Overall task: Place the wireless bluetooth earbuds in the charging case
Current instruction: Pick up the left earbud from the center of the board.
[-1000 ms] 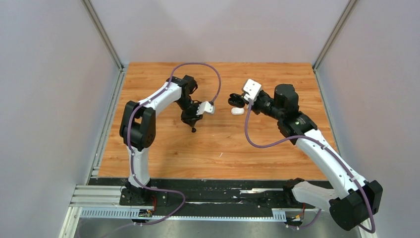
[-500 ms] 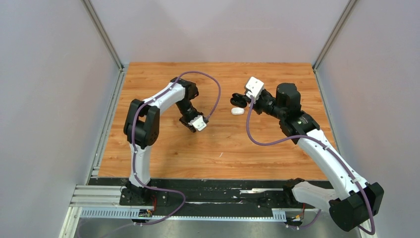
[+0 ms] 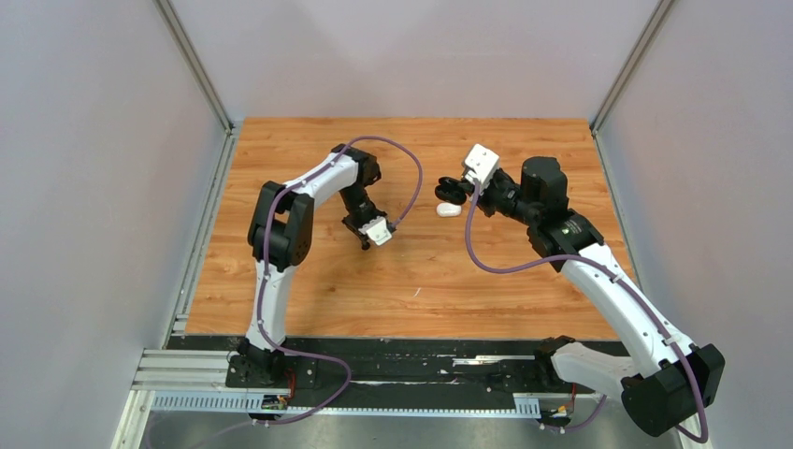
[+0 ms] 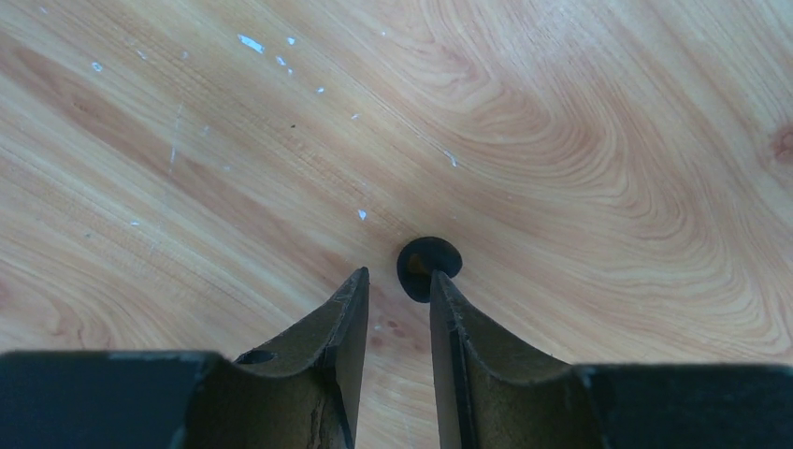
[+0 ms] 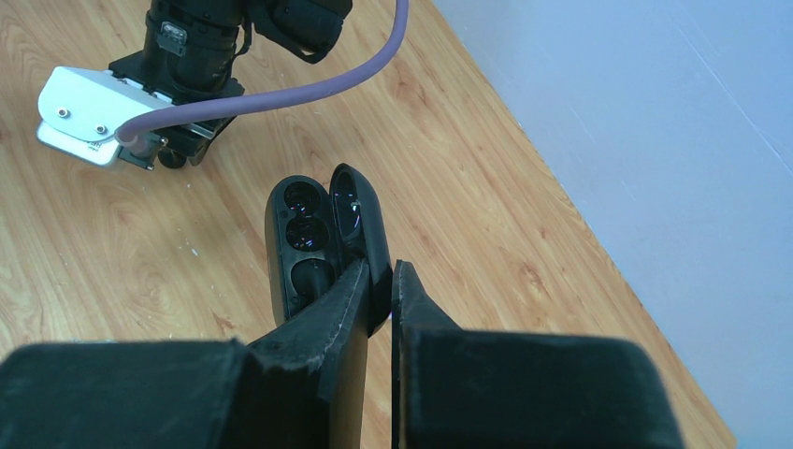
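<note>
A black earbud [image 4: 429,267] lies on the wooden table [image 3: 411,281], just past the tip of the right-hand finger [image 4: 458,346] of my left gripper [image 4: 397,277]. That gripper points down at a slant, close over the wood, its jaws open and nothing between them. In the top view the left gripper [image 3: 365,239] is left of centre. My right gripper [image 5: 382,271] is shut on the lid of an open black charging case [image 5: 299,243], held above the table with its dark sockets showing. From above, that case [image 3: 450,191] hangs at centre right.
A closed white pill-shaped case [image 3: 449,210] lies on the table just below the held black case. The left arm's wrist with its white camera block [image 5: 89,117] and purple cable [image 5: 309,89] sits beyond the black case. Grey walls enclose the table.
The left arm has drawn in and turned its wrist, bringing its gripper lower and at a slant over the black earbud. The right arm and the black case have hardly moved.
</note>
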